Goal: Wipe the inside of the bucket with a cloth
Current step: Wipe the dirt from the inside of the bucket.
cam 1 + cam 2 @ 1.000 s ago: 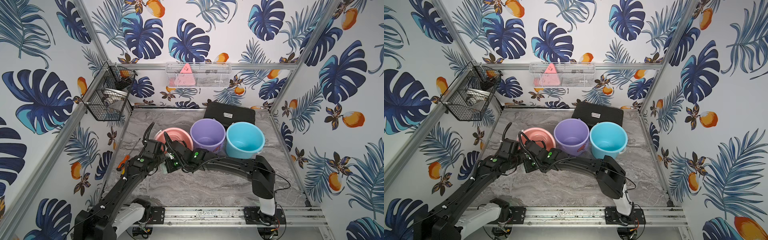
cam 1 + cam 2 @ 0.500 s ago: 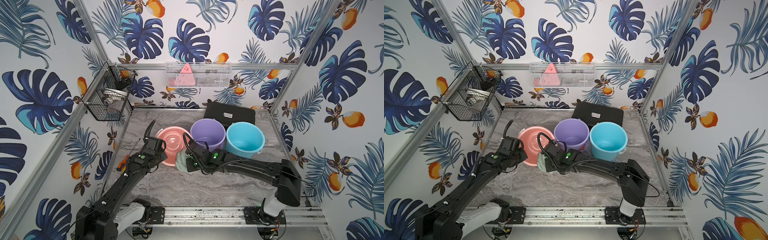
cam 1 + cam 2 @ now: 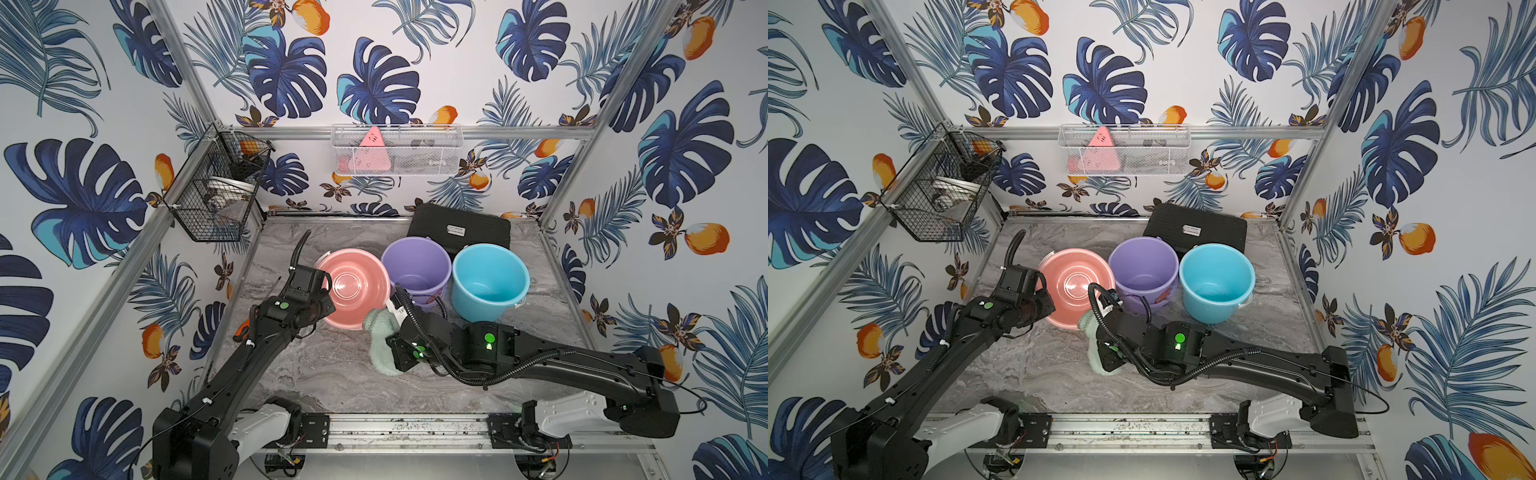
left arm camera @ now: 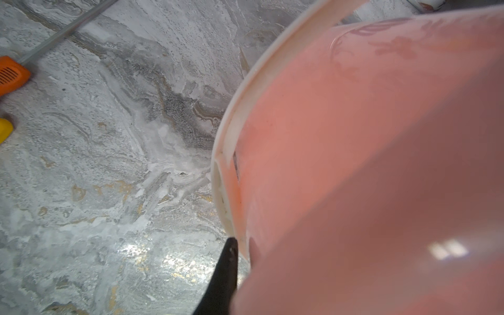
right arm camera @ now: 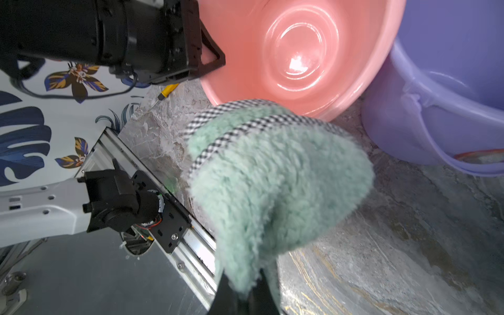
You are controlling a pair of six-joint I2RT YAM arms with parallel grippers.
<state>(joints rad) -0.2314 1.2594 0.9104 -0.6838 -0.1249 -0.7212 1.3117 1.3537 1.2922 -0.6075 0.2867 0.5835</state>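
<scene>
The pink bucket (image 3: 353, 286) (image 3: 1075, 286) is close to upright with its mouth facing up. My left gripper (image 3: 323, 308) (image 4: 242, 245) is shut on its near rim, one finger outside and one inside the wall (image 4: 354, 163). The cloth (image 3: 380, 340) (image 3: 1095, 359), fluffy pale green with a checked trim, hangs just in front of the bucket's mouth (image 5: 300, 54), outside it. My right gripper (image 5: 242, 283) is shut on the cloth (image 5: 272, 177); in both top views its fingers are hidden under the fabric.
A purple bucket (image 3: 415, 266) touches the pink one on the right, and a blue bucket (image 3: 488, 278) stands beside that. A black case (image 3: 459, 228) lies behind them. An orange-handled screwdriver (image 4: 11, 76) lies by the left wall. Wire baskets (image 3: 216, 195) (image 3: 397, 149) hang on the walls.
My right arm has drawn back to the right and toward the front with the cloth, away from the pink bucket's rim. The bucket's mouth now faces less toward the front.
</scene>
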